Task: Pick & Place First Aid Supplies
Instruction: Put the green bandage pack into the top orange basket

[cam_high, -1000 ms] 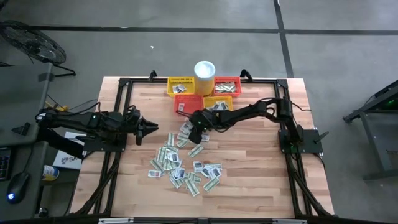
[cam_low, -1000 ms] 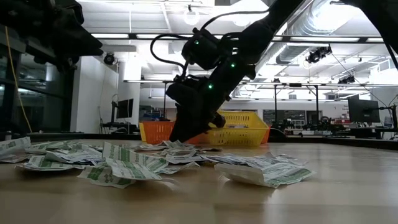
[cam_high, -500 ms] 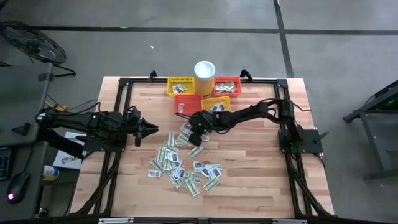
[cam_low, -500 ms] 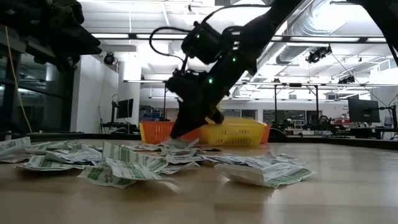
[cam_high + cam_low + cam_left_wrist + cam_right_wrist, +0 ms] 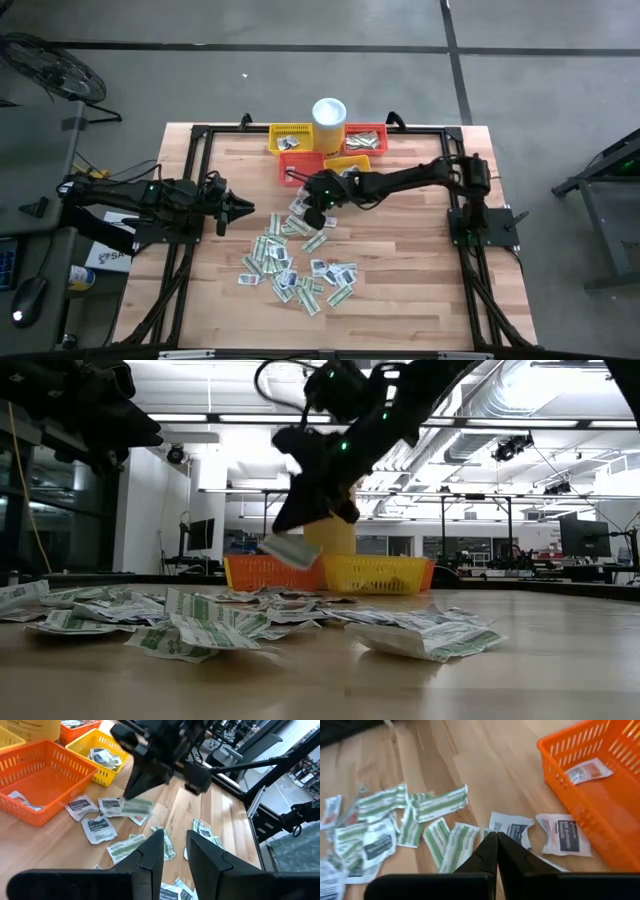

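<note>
We've got the right gripper [image 5: 292, 538] clamped on a packet [image 5: 290, 550], lifted just short of the orange basket [image 5: 301, 165] (left gripper [image 5: 175, 851] part-open, empty).

High view: looks straight down at the whole table [image 5: 400, 260].
Low view: looks flat across it.
Wrist views: close, both see the orange basket [image 5: 37, 780].

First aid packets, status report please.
Right pincer shut on green packet, lifted above pile. Left pincer idle, table's left. Path clear.
</note>
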Available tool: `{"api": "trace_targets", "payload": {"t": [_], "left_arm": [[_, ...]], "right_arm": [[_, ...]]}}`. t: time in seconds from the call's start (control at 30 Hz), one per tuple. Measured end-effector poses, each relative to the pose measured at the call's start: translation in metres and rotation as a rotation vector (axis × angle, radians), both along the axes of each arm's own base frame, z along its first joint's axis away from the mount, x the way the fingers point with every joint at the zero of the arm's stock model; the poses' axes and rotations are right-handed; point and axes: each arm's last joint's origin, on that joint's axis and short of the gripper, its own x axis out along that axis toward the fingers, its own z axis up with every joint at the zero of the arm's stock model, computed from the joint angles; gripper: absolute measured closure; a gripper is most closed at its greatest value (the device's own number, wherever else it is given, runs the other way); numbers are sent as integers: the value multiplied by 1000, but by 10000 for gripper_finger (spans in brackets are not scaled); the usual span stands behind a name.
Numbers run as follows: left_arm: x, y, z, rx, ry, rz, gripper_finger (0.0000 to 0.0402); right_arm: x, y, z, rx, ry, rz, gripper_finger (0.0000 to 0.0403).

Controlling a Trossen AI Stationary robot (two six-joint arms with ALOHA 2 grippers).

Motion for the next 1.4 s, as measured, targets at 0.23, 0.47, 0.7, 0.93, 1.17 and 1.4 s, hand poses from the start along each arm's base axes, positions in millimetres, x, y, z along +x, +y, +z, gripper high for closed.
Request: {"api": "trace_targets", "payload": {"t": [0.23, 0.47, 0.7, 0.93, 1.17, 1.4], "left_arm": [[1, 0, 3, -10, -27, 6, 318], [2, 0, 10, -16, -105, 8, 318], [3, 0, 15, -22, -154, 25, 318], [4, 0, 23, -39, -245, 27, 318], [4, 0, 26, -47, -273, 39, 318], [4, 2, 31, -72, -328, 108, 318]], "right_arm": [[-23, -2, 43, -42, 9, -53, 402], [-75, -16, 90, -85, 139, -48, 403], [-122, -50, 117, -186, 238, 65, 403], [-146, -104, 116, -333, 300, 194, 403], [-159, -150, 107, -511, 335, 296, 403], [-153, -192, 77, -619, 348, 376, 403]]}}
